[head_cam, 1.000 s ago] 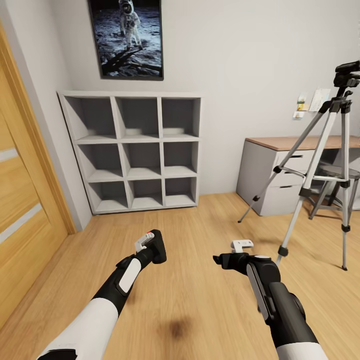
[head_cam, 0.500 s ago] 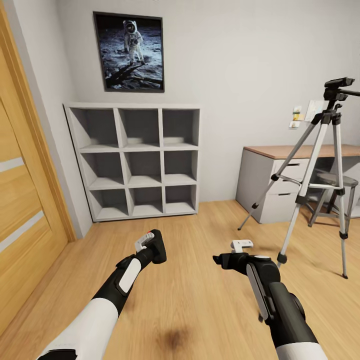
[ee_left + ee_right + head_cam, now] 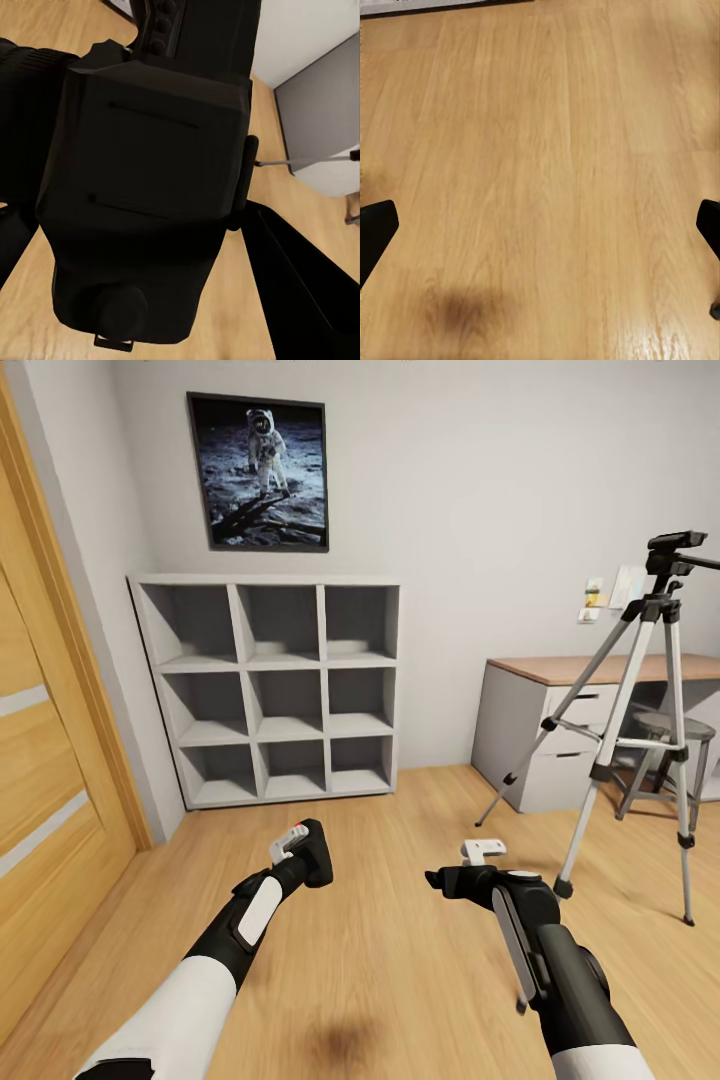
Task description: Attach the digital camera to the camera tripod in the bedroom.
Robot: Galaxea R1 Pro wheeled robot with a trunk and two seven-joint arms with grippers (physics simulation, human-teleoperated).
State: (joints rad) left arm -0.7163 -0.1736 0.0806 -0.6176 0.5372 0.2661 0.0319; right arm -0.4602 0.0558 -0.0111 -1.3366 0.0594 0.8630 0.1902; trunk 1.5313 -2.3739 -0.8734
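The left hand (image 3: 312, 853) pinching the chunky black digital camera (image 3: 142, 195) could knock the thin-legged silver camera tripod (image 3: 640, 690) over, while the right hand (image 3: 447, 881) hangs spread.

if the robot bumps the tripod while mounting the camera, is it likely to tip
Possibly. The camera tripod is tall on three thin legs with small feet on smooth wood floor, so it may slide or rock. Its wide leg spread and cross braces should resist a light push.
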